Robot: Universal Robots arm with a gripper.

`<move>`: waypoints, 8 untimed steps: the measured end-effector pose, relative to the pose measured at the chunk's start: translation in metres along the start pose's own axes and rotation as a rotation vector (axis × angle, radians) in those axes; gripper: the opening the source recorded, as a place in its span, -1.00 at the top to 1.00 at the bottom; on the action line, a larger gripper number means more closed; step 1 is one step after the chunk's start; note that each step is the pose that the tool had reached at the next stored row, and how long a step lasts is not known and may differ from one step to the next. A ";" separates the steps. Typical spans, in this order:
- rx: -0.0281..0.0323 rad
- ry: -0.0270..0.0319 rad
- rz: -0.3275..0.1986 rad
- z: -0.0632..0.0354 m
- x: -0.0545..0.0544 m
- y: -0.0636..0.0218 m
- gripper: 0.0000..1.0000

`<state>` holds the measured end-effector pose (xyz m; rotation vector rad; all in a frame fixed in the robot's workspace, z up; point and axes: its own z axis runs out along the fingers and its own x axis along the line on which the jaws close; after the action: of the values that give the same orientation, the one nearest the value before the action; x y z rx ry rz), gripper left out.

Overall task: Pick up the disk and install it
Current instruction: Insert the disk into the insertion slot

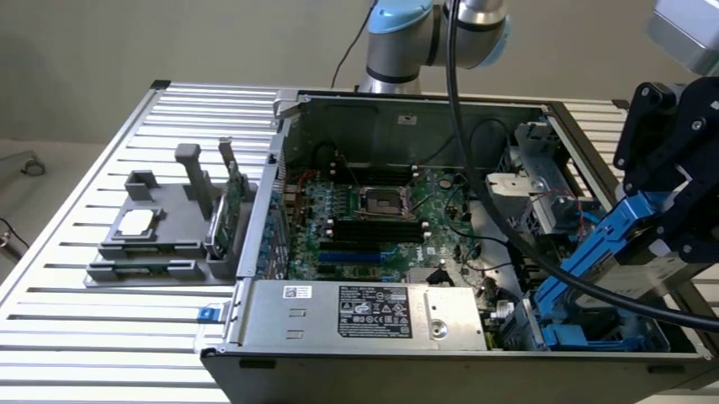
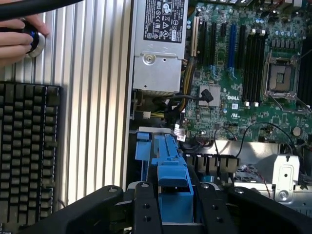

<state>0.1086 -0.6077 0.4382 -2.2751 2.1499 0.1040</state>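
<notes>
Surface (image 1: 101, 353): open case (image 1: 416, 118) at centre. In case: motherboard (image 1: 371, 210) on floor; power supply (image 1: 359, 311) against near wall; disk (image 1: 601, 240), tilted, in gripper (image 2: 175, 195), at the exterior view's right corner. Holder (image 1: 146, 244) beside case, toward the exterior view's left edge.

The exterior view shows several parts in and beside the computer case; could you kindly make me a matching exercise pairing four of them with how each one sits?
Things:
1. disk
2. circuit card
3. chip
4. power supply

States:
A. lying flat on the grey holder
B. lifted and tilted, at the exterior view's right
C. along the near edge of the case, label up
D. standing upright in the grey holder

Pairs: 1-B, 2-D, 3-A, 4-C
</notes>
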 end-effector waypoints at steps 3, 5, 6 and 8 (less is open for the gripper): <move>0.0000 0.0003 0.001 0.0016 0.000 -0.0001 0.35; 0.0002 0.0007 0.004 0.0019 -0.001 -0.0002 0.35; 0.0004 0.0004 0.008 0.0023 -0.002 -0.0003 0.35; 0.0008 0.0004 0.016 0.0028 -0.003 -0.0005 0.35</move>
<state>0.1088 -0.6045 0.4356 -2.2579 2.1684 0.1029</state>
